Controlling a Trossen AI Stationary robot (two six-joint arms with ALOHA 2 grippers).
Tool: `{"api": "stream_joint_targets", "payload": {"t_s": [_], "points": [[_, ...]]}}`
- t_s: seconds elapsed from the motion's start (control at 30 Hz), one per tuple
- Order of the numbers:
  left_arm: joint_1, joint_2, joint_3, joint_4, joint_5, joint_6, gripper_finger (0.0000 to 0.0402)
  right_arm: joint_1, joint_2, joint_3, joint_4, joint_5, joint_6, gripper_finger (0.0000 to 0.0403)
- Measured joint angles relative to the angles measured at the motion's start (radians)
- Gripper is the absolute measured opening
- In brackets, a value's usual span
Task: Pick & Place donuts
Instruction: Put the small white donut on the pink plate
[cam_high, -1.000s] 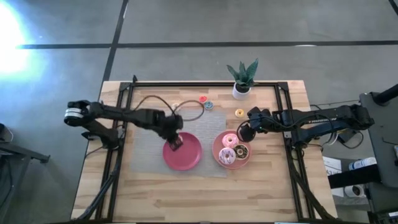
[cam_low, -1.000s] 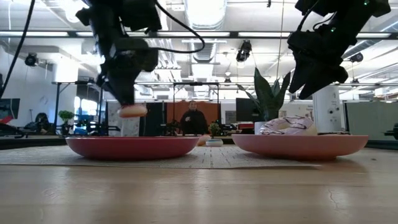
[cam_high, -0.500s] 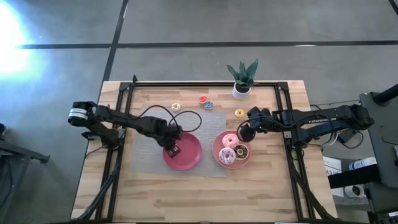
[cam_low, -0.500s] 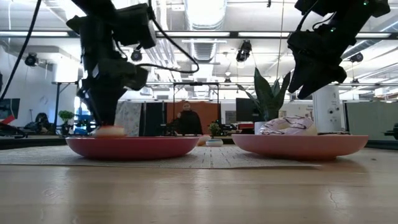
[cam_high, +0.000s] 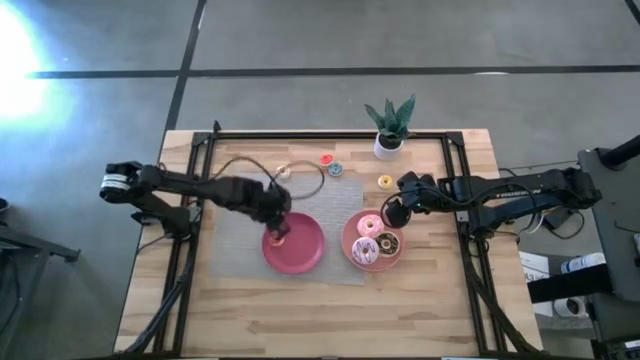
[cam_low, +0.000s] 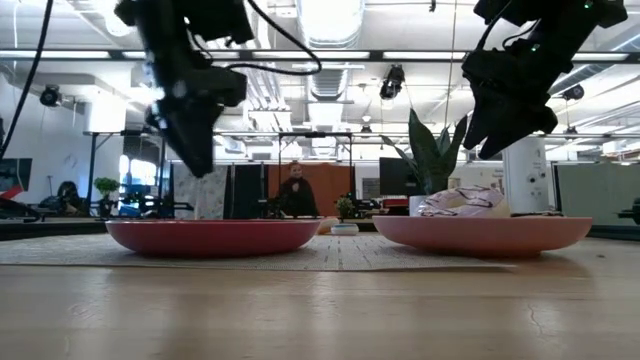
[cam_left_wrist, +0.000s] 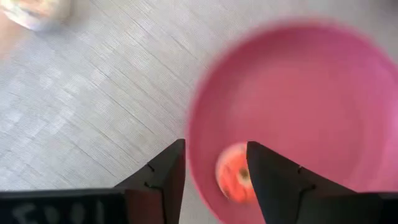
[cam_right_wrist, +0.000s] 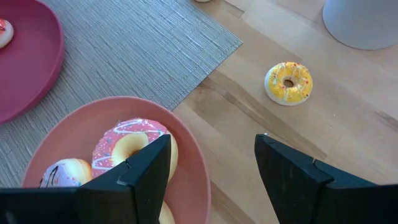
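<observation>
Parted and empty, the jaws of the left gripper (cam_left_wrist: 214, 165) hang above the far-left rim of the left plate (cam_high: 305, 252), with a small red-and-cream donut (cam_left_wrist: 234, 180) lying released on the plate directly beneath them. Right gripper (cam_right_wrist: 211, 165) jaws are likewise spread and hold nothing; this gripper hovers above the far rim of the right plate (cam_right_wrist: 189, 162), beyond the three larger donuts it carries: a pink iced one (cam_right_wrist: 132, 144), a pink-white one (cam_high: 364, 251) and a chocolate one (cam_high: 388, 242).

Progress, as a judgement: four donuts sit on plates, so roughly half the work appears done. Those left lie beyond the plates, toward the potted plant (cam_high: 389, 127): a yellow donut (cam_right_wrist: 288, 83) on bare wood just beyond the right plate, nearest the right gripper; a blue donut (cam_high: 336, 170) and a red one (cam_high: 326, 159) at the far edge of the grey mat (cam_high: 235, 225); and a cream one (cam_high: 283, 172) farther left, partly behind the left arm's cable.

Pose: the left arm reaches in from the table's left edge, stretched nearly flat, wrist bent down over the left plate. The right arm extends from the right edge, wrist tilted toward the yellow donut, seemingly waiting.
</observation>
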Motion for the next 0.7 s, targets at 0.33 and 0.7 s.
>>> {"api": "stream_joint_targets", "payload": {"t_s": [0.33, 0.7], "points": [[0.529, 0.017, -0.022, 0.239, 0.233, 0.037, 0.0145, 0.000, 0.000, 0.000, 0.000, -0.002, 0.037, 0.0224], [0.713, 0.179, 0.002, 0.292, 0.364, 0.084, 0.0145, 0.000, 0.000, 0.000, 0.000, 0.003, 0.052, 0.0224]]}}
